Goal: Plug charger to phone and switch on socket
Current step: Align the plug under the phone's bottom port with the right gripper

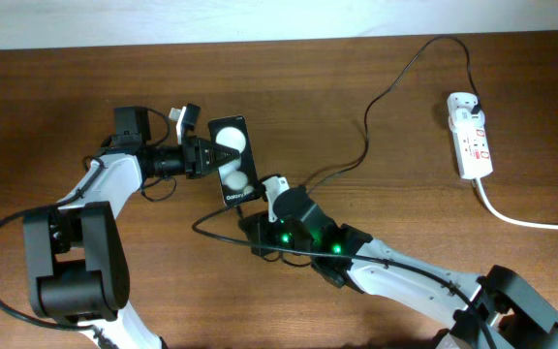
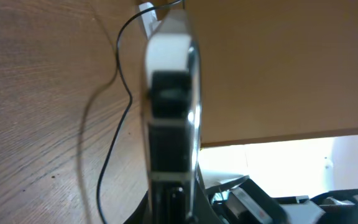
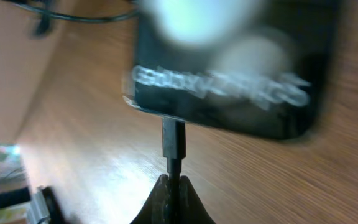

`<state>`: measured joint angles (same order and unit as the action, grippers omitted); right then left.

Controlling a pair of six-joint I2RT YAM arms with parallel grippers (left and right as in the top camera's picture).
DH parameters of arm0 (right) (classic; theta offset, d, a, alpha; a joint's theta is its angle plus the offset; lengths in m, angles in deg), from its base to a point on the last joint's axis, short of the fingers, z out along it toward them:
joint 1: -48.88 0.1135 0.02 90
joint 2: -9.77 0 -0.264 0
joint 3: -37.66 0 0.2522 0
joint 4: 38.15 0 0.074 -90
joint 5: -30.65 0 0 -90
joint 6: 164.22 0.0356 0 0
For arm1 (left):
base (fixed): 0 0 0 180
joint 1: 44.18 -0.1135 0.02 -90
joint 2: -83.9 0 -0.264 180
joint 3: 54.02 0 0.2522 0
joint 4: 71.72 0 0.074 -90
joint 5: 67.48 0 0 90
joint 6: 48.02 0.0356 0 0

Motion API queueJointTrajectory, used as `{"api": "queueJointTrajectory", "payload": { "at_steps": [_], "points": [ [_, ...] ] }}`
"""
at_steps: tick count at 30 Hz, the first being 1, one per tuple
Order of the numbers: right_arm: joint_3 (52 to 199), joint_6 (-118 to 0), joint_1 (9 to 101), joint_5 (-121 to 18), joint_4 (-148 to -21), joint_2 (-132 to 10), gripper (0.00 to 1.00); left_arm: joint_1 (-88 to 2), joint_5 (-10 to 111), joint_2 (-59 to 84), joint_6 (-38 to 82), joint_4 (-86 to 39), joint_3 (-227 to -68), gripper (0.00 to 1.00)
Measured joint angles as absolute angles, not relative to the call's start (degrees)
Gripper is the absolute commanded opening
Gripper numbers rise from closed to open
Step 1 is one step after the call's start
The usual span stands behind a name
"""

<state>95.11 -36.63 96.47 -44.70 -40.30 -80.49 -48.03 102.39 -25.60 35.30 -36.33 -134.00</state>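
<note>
The black phone is held above the table, its screen reflecting two white spots. My left gripper is shut on the phone's long left edge. In the left wrist view the phone shows edge-on between the fingers. My right gripper is shut on the charger's black connector, whose tip meets the phone's short end by the white text. I cannot tell how deep it sits. The charger cable runs to the white socket at the far right.
The socket's thick white cord trails off the right edge. A loop of black cable lies in front of the phone and the charger cable shows in the left wrist view. The table's far edge runs along the top.
</note>
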Motion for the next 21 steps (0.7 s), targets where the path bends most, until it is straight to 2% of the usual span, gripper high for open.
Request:
{"api": "queueJointTrajectory", "payload": {
  "at_steps": [7, 11, 21],
  "points": [
    [95.1, -40.7, 96.5, -38.2, -43.1, -79.8, 0.04, -48.0, 103.4, -25.6, 30.0, -36.4, -134.0, 0.00],
    [95.0, -41.5, 96.5, -41.1, -47.9, -74.5, 0.04, -48.0, 100.2, -25.6, 25.4, -36.3, -134.0, 0.00],
    [92.6, -39.7, 96.5, -48.2, -42.1, -74.2, 0.04, -48.0, 99.6, -25.6, 23.9, -36.4, -134.0, 0.00]
  ]
}}
